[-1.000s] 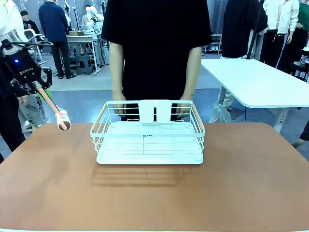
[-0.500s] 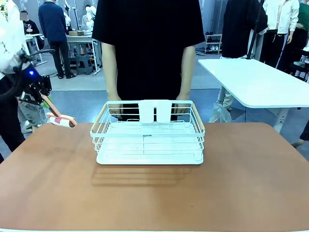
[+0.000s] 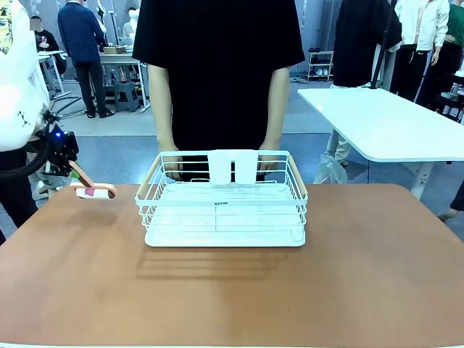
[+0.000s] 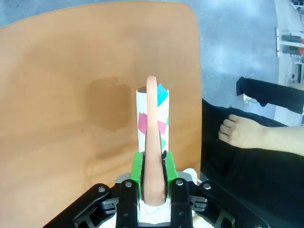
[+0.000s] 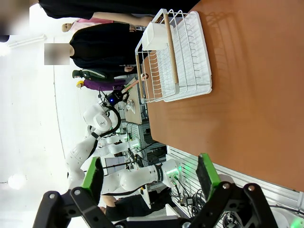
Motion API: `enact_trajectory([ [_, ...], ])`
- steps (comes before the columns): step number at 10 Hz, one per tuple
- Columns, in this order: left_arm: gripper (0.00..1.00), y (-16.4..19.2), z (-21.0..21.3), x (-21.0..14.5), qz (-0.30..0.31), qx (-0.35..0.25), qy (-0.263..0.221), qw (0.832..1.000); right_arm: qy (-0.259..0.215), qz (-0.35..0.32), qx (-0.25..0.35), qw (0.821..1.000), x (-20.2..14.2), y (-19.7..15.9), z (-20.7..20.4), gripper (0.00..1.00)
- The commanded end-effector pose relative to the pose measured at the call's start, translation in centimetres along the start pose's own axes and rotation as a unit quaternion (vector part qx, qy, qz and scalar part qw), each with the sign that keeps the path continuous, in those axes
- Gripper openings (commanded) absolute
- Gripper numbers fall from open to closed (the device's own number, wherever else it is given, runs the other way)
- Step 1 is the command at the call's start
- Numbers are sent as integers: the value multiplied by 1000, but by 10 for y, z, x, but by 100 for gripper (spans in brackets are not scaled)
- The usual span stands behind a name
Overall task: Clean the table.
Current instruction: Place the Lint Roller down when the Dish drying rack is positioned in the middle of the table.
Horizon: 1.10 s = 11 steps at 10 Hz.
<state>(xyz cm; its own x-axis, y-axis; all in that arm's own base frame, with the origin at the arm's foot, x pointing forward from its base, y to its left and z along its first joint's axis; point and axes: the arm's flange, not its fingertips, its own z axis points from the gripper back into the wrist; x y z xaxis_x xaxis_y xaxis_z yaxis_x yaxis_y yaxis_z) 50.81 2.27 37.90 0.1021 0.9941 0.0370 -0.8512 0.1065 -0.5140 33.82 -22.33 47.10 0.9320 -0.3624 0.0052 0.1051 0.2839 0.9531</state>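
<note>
Left of dish rack: left gripper pinching lint roller handle; lower roller flat onto table. Right gripper spread.

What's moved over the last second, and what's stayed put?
The left gripper, shut on the peach-handled lint roller, dropped lower and swung its roll from hanging down to level, above the reddish-brown table. The white wire dish rack and the person's hands on it stayed.
</note>
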Motion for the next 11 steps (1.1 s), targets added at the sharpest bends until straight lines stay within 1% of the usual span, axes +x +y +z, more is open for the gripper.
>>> enact_trajectory([
  [1, 22, 1, -7, -5, -3, -12, -5, 1000, -1, 5, 7, 1000, -1, 2, 1, 100],
  [4, 22, 14, -24, -5, 7, 1, 8, 1000, -1, 5, 7, 1000, -1, 2, 1, 100],
  [5, 22, 20, -27, -7, 7, 5, 23, 1000, -1, 5, 7, 1000, -1, 2, 1, 100],
  [8, 22, 31, -19, -7, 5, 11, 23, 1000, -1, 5, 7, 1000, -1, 2, 1, 100],
  [9, 30, 31, -16, -8, -1, 10, 25, 1000, -1, 5, 7, 1000, -1, 2, 1, 100],
  [10, 40, 32, -15, -8, -3, 15, 30, 999, -1, 5, 7, 1000, -1, 2, 1, 100],
  [11, 61, 33, -12, -9, -5, 17, 27, 999, -1, 5, 7, 1000, -1, 2, 1, 100],
])
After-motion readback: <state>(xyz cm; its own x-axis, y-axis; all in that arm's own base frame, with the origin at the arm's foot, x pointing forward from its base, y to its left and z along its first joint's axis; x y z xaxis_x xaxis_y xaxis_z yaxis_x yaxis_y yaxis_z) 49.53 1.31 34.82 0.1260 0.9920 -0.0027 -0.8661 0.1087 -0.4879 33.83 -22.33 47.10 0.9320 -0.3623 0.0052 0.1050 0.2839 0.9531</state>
